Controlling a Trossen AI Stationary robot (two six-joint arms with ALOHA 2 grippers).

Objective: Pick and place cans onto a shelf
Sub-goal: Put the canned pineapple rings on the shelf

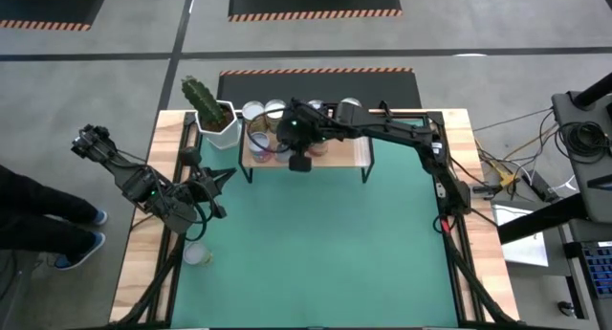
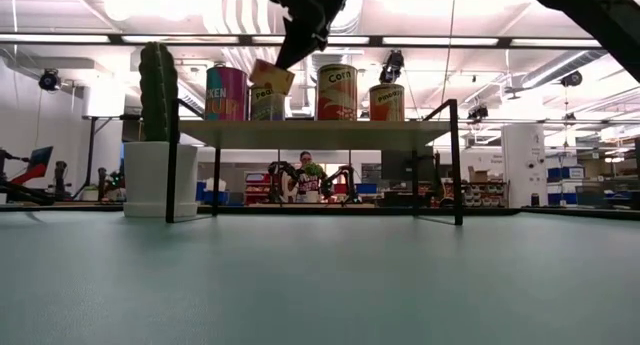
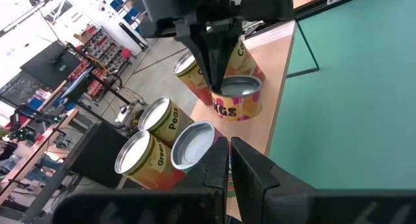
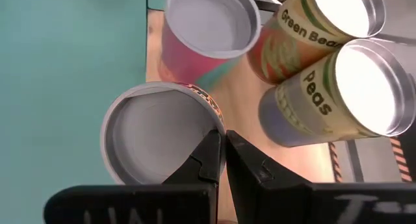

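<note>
Several cans [image 1: 254,111] crowd the shelf [image 1: 337,156] around the right gripper [image 1: 285,137] in the high view; the left gripper [image 1: 218,178], shut and empty, waits well apart. Low view: a tilted can [image 2: 270,77] hangs pinched just above the shelf. Right wrist view: closed fingers [image 4: 209,152] clamp its rim.

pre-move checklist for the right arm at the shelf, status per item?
1. Right gripper grip: ok, shut on the held can's rim, one finger inside.
2. Held can upright: not ok, tilted in the low view.
3. Held can seated on the shelf: not ok, hanging above the board.
4. Gap to the neighbouring cans: cannot tell, they stand very close.
5. Left gripper out of the way: ok, shut, at the table's left side, off the shelf.
6. Cactus pot clear of the right arm: ok.
</note>
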